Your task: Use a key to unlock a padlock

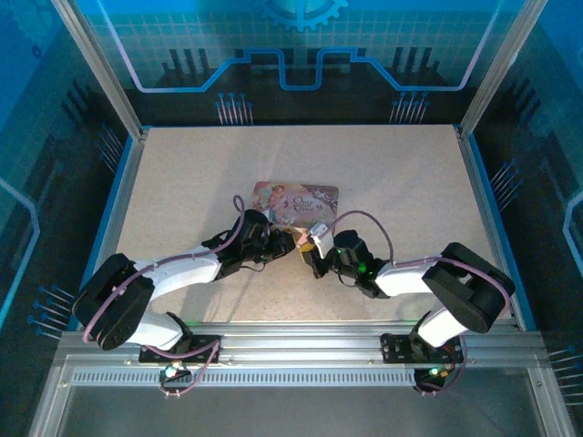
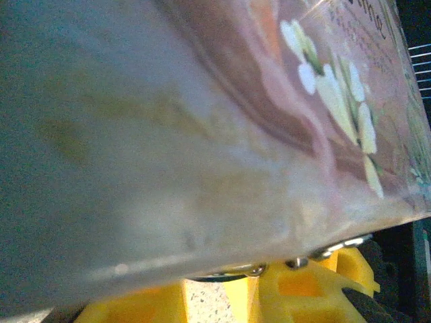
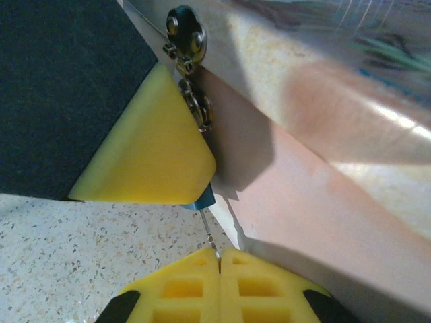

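My right gripper (image 3: 219, 259) is shut on the key (image 3: 209, 230), a thin metal shaft sticking up from between its yellow fingertips. The key's tip meets the small blue padlock (image 3: 202, 199), which peeks out under a yellow finger (image 3: 148, 148) of the left gripper. From above, the left gripper (image 1: 282, 244) and right gripper (image 1: 312, 248) meet nose to nose just in front of the pink illustrated box (image 1: 296, 202). The left gripper (image 2: 215, 286) is nearly closed, pressed against the box (image 2: 202, 134), with small metal parts (image 2: 256, 270) at its fingertips.
A metal hasp (image 3: 185, 30) with linked rings (image 3: 196, 108) hangs on the box's front edge. The speckled table (image 1: 182, 182) lies bare left, right and behind the box. Metal frame posts and a rail (image 1: 301, 350) border the table.
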You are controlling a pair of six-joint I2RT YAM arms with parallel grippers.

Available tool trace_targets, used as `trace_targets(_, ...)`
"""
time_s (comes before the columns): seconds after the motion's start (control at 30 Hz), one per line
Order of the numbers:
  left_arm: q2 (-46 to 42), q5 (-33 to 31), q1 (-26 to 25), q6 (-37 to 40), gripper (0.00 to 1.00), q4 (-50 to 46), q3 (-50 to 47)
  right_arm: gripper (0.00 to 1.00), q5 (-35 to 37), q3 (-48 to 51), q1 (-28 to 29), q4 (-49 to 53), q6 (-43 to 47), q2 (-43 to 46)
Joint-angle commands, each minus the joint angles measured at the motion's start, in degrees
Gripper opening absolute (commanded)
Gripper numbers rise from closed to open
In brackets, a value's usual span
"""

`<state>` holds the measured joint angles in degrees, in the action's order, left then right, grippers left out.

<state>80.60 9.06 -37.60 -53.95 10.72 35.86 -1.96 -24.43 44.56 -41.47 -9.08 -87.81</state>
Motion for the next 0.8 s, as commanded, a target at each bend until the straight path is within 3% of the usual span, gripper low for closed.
trace_targets(0.0,-1.8,6.9,-1.2,-0.8,0.23,0.6,2.3,0.0,1.7,-2.0,-0.7,-6.7,1.0,-0.9)
trace_targets(0.77,-0.6,7.2,-1.3,-1.0,0.22,0.1,3.7,0.0,0.2,-5.3,-0.7,-7.5,0.4,-4.3)
